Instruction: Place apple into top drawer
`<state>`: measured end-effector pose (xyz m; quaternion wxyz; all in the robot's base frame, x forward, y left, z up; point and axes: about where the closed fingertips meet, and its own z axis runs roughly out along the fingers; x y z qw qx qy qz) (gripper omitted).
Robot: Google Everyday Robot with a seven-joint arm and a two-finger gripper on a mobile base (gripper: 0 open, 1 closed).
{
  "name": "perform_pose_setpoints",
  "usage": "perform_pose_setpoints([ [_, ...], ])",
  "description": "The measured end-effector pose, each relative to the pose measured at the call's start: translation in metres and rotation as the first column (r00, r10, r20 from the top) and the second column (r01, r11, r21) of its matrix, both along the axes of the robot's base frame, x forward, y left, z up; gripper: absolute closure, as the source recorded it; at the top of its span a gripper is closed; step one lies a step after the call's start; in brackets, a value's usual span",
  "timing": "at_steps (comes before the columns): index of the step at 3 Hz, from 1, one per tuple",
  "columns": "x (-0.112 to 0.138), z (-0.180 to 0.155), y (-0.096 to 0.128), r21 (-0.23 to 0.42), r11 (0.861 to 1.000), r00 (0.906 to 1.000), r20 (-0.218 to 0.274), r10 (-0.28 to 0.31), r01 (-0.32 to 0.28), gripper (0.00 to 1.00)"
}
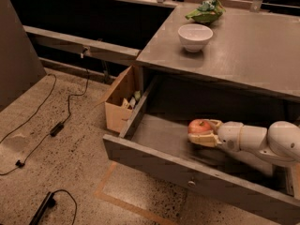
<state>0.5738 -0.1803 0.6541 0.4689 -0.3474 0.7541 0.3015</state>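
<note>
Speckled floor [70, 182] with black cables [69, 108] fills the 7 to 9 o'clock side. The grey top drawer [154, 162] stands pulled open. Inside it, toward 4 o'clock, the gripper [201, 132] is opening around the apple [199, 125], just above the drawer bottom. An open cardboard box [117, 108] stands at the drawer's 10 o'clock. On the grey worktop [248, 50], toward 1 o'clock, sit a white bowl [195, 35] and leafy greens [205, 12].

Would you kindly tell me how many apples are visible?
1: the small red-orange apple, at the gripper inside the open grey top drawer; the cardboard box could hide more.
</note>
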Motion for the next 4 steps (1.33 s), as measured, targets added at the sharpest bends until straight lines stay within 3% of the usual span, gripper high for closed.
perform_pose_setpoints([
  [1, 0.0024, -0.0030, 0.0078, -0.012, 1.000, 0.9999, 0.006, 0.009, -0.009, 0.51],
  [3, 0.0030, -0.0036, 0.0135, -0.030, 0.999, 0.9997, 0.008, 0.021, -0.021, 0.04],
  [4, 0.0024, -0.0018, 0.0139, -0.033, 0.999, 0.9996, 0.011, 0.025, -0.025, 0.00],
])
